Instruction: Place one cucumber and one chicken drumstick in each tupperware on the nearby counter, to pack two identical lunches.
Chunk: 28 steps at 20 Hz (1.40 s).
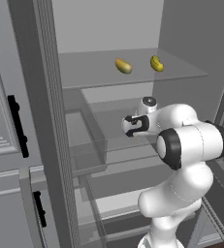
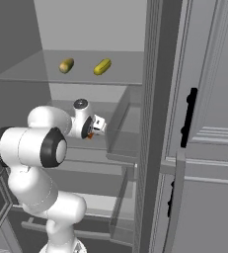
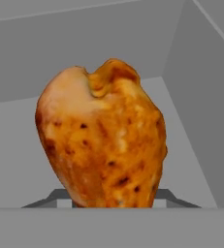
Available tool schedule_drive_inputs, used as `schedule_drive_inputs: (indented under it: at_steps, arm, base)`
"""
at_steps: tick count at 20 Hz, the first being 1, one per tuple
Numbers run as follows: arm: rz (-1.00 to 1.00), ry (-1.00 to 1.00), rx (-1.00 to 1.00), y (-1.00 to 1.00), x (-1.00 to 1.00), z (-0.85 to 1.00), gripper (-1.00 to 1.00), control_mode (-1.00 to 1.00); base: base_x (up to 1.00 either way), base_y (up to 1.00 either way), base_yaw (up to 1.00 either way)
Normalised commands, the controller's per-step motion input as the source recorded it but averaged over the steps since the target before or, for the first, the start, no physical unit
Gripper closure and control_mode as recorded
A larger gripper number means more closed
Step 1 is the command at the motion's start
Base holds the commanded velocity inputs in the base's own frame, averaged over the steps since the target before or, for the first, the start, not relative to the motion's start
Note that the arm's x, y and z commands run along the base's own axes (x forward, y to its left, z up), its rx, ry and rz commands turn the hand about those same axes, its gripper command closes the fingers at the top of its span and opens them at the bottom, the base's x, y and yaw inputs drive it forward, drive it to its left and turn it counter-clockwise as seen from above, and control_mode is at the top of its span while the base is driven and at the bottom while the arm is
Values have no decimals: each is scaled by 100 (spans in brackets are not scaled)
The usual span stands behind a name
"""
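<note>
step: chicken drumstick (image 3: 101, 138) judged gripped in the hand (image 2: 96, 126) inside the open fridge, close before the hand camera; to be drawn straight out, kept clear of the glass shelf (image 1: 133, 72).
hand: closed on the drumstick, judged; finger tips hidden behind it.
drumstick: glossy, orange-brown, dark-speckled, plump, lobed top.
upper shelf: two yellowish oblong items (image 1: 123, 66), smooth; shelf translucent grey.

The chicken drumstick (image 3: 101, 140) looks glossy, its orange-brown skin mottled and bumpy. The shelf (image 1: 133, 72) seems smooth, translucent glass or plastic; the robot arm (image 1: 191, 145) is smooth white.
</note>
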Motion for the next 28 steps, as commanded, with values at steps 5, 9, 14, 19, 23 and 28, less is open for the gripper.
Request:
schedule_drive_inputs:
  at_steps: [5,9,14,19,23,28]
  arm:
    - [0,0,0,-3,-64,5,100,-100]
    - [0,0,3,-25,-100,56,100,-100]
    - [0,5,0,-12,-100,98,100,-100]
    - [5,12,-1,0,-100,100,100,-100]
    - [7,11,-3,0,-100,96,100,-100]
    - [5,-8,0,0,-100,29,100,-100]
  base:
    - [0,0,0]
    - [0,0,0]
    - [0,0,0]
    - [0,0,0]
    - [0,0,0]
    - [0,0,0]
